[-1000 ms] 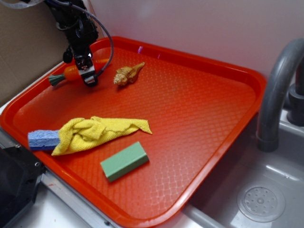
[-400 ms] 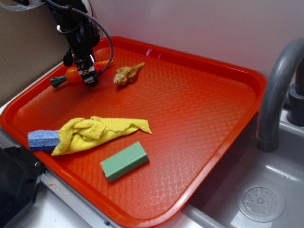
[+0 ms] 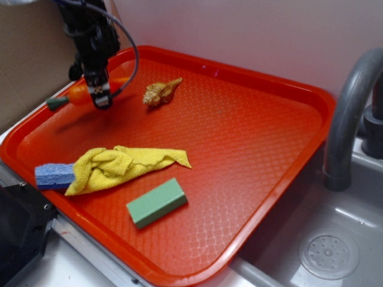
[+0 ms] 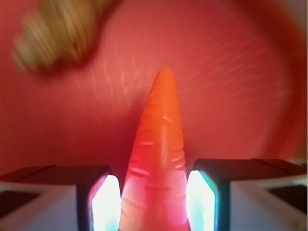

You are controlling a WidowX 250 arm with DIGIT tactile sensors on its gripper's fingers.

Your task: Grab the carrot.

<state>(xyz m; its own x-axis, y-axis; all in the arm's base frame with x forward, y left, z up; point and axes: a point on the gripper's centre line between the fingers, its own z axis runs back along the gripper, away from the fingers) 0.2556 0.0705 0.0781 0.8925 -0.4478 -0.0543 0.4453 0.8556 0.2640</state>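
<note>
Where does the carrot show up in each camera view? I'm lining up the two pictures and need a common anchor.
Exterior: the carrot sits at upper left, between the fingers of the gripper, green stem pointing left, above the red tray.
Wrist: the carrot fills the lower centre, tip pointing up, between the two finger pads.
Shared landmark: the tan seashell, blurred at upper left of the wrist view.

One red tray (image 3: 287, 89); one orange carrot (image 3: 76, 94); one tan seashell (image 3: 160, 92); one yellow cloth (image 3: 122, 165); one blue sponge (image 3: 52, 176); one green block (image 3: 157, 202); one grey faucet (image 3: 347, 113); one sink drain (image 3: 328, 255); one gripper (image 3: 98, 95)
</note>
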